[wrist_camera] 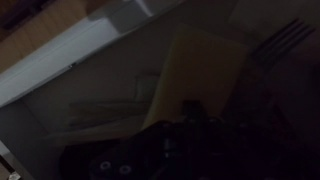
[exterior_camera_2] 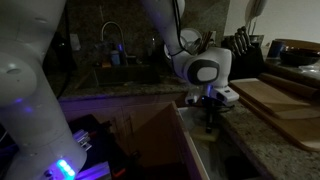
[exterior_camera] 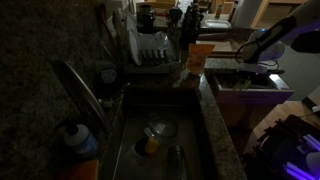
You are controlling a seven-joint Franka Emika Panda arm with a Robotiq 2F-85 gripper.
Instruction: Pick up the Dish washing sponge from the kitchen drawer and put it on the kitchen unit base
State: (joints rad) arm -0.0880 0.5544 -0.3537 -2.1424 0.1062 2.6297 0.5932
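The scene is very dark. In the wrist view the Dish washing sponge (wrist_camera: 205, 65), a pale yellowish rectangle, lies on the pale floor of the kitchen drawer (wrist_camera: 70, 70). My gripper (wrist_camera: 192, 125) is a dark shape right over the sponge's near end; its jaws are too dark to read. In both exterior views the gripper (exterior_camera: 243, 62) (exterior_camera_2: 212, 115) hangs down into the open drawer (exterior_camera: 255, 92) (exterior_camera_2: 192, 138). The kitchen unit base shows as dark speckled stone (exterior_camera_2: 270, 145) with a tan wooden slab (exterior_camera_2: 280, 98).
Pale utensils (wrist_camera: 105, 112) lie beside the sponge and a fork (wrist_camera: 290, 38) lies on its other side. A steel sink (exterior_camera: 160, 140), a dish rack (exterior_camera: 150, 55) and an orange carton (exterior_camera: 201, 55) stand near the drawer. A knife block (exterior_camera_2: 243, 45) stands behind the slab.
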